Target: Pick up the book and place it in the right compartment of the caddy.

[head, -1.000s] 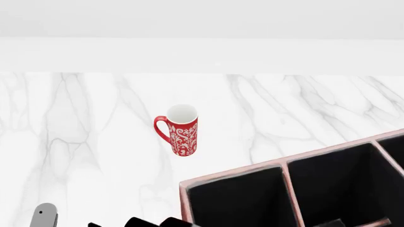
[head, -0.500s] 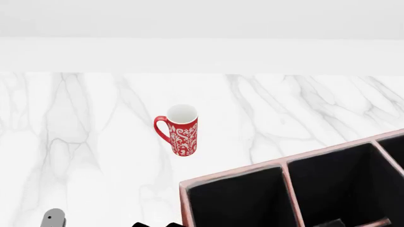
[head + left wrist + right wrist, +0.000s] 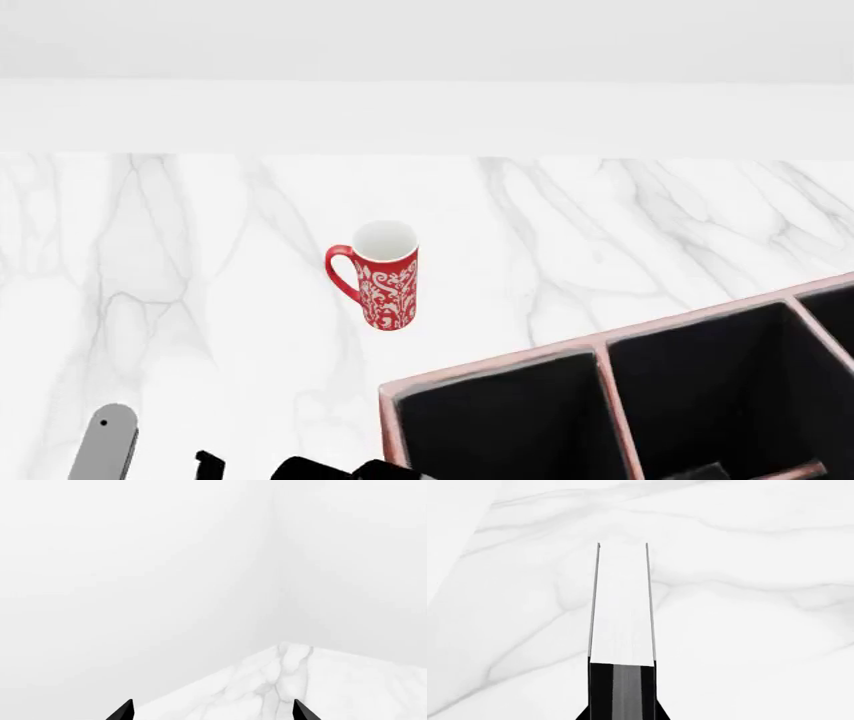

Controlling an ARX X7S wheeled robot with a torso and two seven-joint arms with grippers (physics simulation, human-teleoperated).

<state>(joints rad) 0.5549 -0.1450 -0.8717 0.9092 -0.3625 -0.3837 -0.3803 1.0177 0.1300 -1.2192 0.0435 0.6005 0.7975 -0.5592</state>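
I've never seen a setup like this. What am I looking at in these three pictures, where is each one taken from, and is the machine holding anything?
These are computer-rendered pictures from a simulated two-armed robot with a pincer-like gripper on each arm.

The wide picture comes from a camera on its head, looking down at a white marble table. On it stand a red-and-white patterned mug and a reddish-brown caddy, a box with black-lined compartments. Dark parts at the bottom edge belong to the robot's left arm.

The other two pictures come from cameras near each gripper. The left one shows the two black tips of the left gripper set apart, with nothing between them, and a corner of the table beyond.

The right one shows the right gripper closed on the book, seen edge-on: white pages between thin dark covers, above the marble.
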